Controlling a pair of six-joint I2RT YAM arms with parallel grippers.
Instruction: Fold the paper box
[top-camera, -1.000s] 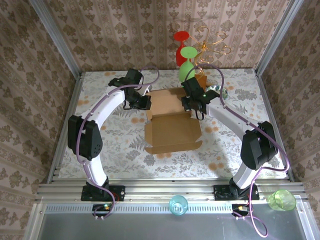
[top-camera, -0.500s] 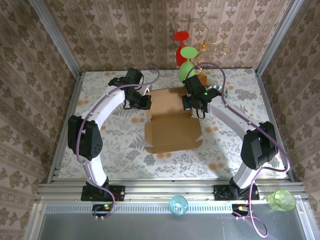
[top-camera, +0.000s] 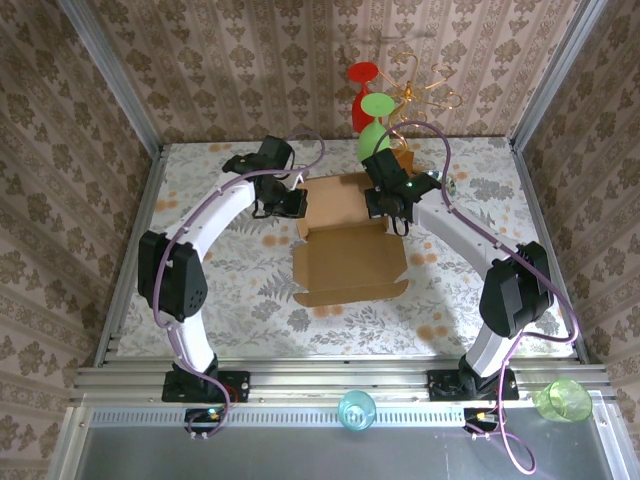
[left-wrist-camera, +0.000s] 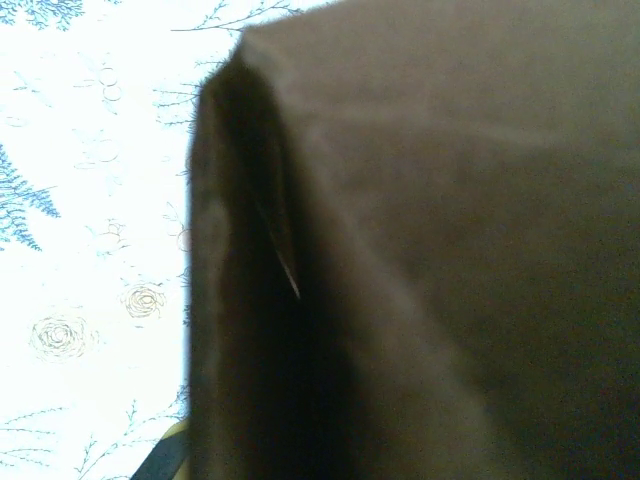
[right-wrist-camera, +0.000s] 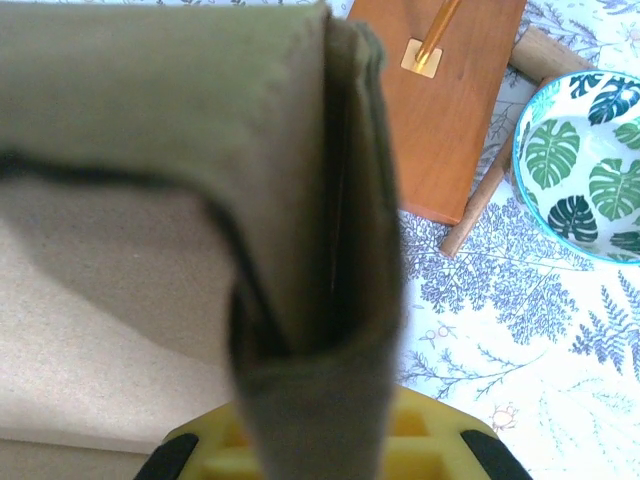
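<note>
At the bottom of the top external view, a teal cup (top-camera: 356, 410) and a green cup (top-camera: 563, 400) stand on the metal rail (top-camera: 330, 382) in front of the arm bases. Above them in the frame the floral-patterned table (top-camera: 240, 290) carries the paper box (top-camera: 350, 262), which lies about in the centre of the picture, its base flat and its small front tabs spread on the cloth.

Both arms curve inward to the box's far edge. The left gripper (top-camera: 291, 206) sits at the far left corner of the cardboard with its pincer drawn narrow, pinched on the side flap (the left wrist view is mostly dark brown cardboard pressed close to the lens, folded along a vertical crease). The right gripper (top-camera: 397, 215) is at the far right corner, likewise closed tight on cardboard: in the right wrist view a raised flap, doubled over on itself, runs straight down into the yellow base of the pincer.

Just beyond that flap, in the upper right of the right wrist view, lies an orange-brown wooden block (right-wrist-camera: 450, 110) and beside it a leaf-printed bowl (right-wrist-camera: 585, 170). A gold wire stand (top-camera: 425, 95) rises from the block, with a red shape (top-camera: 363, 72) and a green shape (top-camera: 373, 143) against the back wall.
</note>
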